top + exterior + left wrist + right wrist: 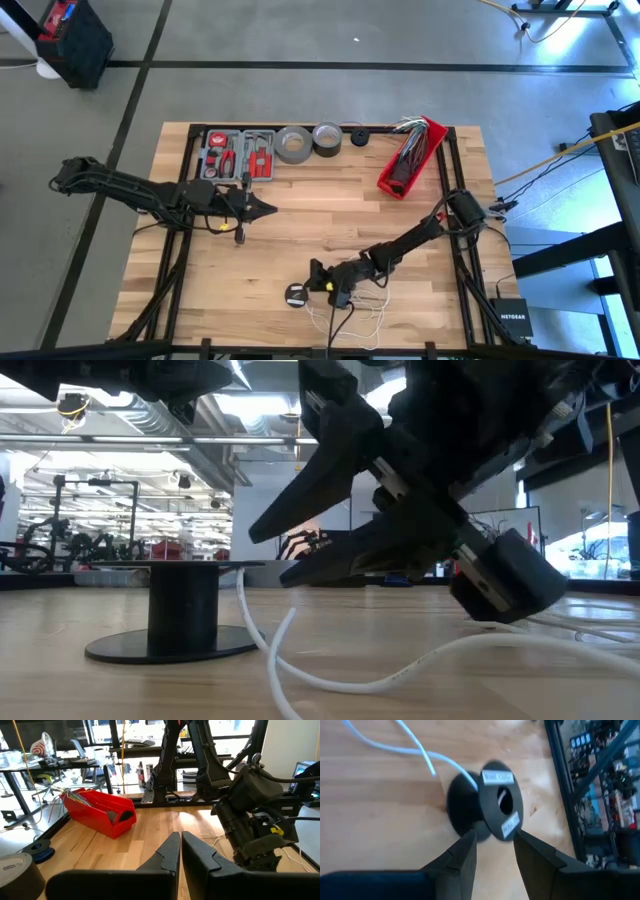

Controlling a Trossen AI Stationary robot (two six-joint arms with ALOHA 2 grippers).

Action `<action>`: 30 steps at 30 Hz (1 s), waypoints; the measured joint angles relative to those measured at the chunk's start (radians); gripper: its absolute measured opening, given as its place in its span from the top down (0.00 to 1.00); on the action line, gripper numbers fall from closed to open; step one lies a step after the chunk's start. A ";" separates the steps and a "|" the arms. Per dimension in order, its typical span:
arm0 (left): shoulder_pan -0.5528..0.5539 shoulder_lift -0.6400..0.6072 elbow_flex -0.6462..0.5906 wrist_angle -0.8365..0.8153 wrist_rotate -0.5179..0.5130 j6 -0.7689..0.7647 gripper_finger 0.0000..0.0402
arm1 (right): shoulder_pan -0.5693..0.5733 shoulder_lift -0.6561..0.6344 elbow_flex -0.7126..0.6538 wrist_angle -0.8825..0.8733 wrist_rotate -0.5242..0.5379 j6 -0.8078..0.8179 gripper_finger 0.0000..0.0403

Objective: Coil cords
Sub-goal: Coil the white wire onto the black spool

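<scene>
A small black spool (296, 294) stands upright on its lower flange on the table near the front edge; it also shows in the low view (182, 610) and the right wrist view (485, 802). A thin white cord (400, 670) runs from it and lies in loose loops (350, 318) on the table. My right gripper (314, 277) is open, low over the table, just to the spool's right; its fingers (465, 852) point at the spool and stand short of it. My left gripper (268, 209) is shut and empty at mid-table left. I can make out a dark cord.
A tool case (238, 153), two tape rolls (292, 143), a small black round thing (359, 138) and a red bin (412, 157) of wires stand along the far edge. Bare wood lies between the two arms.
</scene>
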 joint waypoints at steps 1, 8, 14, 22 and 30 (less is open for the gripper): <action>0.000 0.000 0.000 0.004 0.000 0.006 0.97 | 0.000 0.010 0.009 0.005 -0.018 -0.002 0.66; 0.000 0.000 0.000 0.021 0.000 0.022 0.97 | -0.013 0.043 0.079 -0.057 -0.077 -0.004 0.66; 0.000 0.000 0.000 0.023 0.000 0.022 0.97 | -0.019 0.043 0.083 -0.078 -0.072 0.027 0.79; 0.000 0.000 0.000 0.022 0.000 0.024 0.97 | -0.014 0.043 0.083 -0.088 0.045 0.085 0.95; -0.001 0.000 0.000 0.020 0.000 0.048 0.97 | 0.030 -0.076 0.078 -0.225 0.370 0.265 0.99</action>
